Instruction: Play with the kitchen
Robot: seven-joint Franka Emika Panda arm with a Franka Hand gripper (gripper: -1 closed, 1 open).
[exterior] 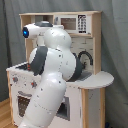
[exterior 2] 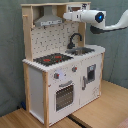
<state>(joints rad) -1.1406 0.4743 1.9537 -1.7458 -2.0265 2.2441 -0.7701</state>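
The kitchen [exterior 2: 60,85] is a white and light-wood toy unit. In the second exterior view it shows a red-ringed black hob [exterior 2: 52,59], a grey sink [exterior 2: 83,50], a black tap [exterior 2: 74,38], an oven door [exterior 2: 64,95], a pegboard back [exterior 2: 50,39] and a hood [exterior 2: 48,20]. My white arm reaches in from the second exterior view's right, high up. Its gripper [exterior 2: 67,15] is level with the hood's right end, well above the sink and holding nothing I can see. In the first exterior view the arm [exterior: 52,75] covers the middle of the kitchen [exterior: 92,87].
A rounded side counter [exterior: 102,79] juts out at the first exterior view's right. A toy microwave [exterior: 74,22] sits on the top shelf. Grey curtain hangs behind and a wooden floor [exterior 2: 107,107] lies below.
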